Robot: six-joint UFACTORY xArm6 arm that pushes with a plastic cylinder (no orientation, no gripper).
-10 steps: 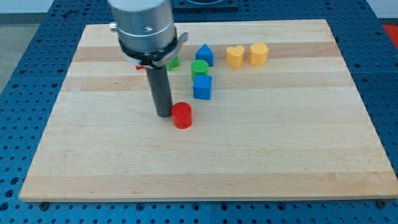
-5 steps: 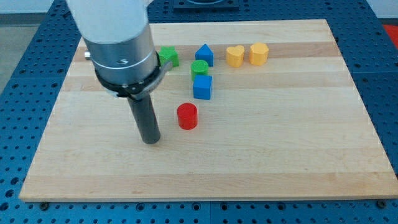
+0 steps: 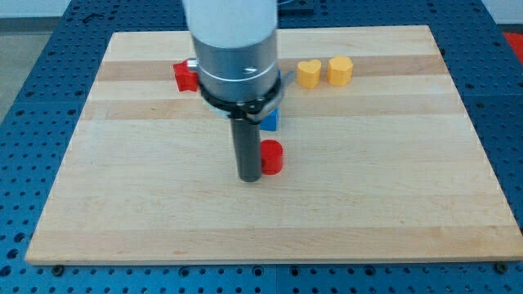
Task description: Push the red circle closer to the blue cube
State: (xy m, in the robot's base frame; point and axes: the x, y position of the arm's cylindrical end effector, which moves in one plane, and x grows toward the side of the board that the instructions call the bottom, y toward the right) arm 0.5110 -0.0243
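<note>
The red circle [image 3: 272, 157] stands on the wooden board just below the blue cube [image 3: 270, 121], which is mostly hidden behind the arm. My tip [image 3: 248, 176] rests on the board right at the red circle's left side, touching or nearly touching it. The blue cube lies a short way toward the view's top from the red circle.
A red block [image 3: 185, 76] sits at the upper left. A yellow heart [image 3: 308, 73] and a yellow hexagon-like block [image 3: 340, 70] sit at the upper right. The arm's body hides the green blocks and the other blue block seen earlier.
My tip moved from lower left of the red circle to its left side. The red circle has shifted right, and now sits below the blue cube.
</note>
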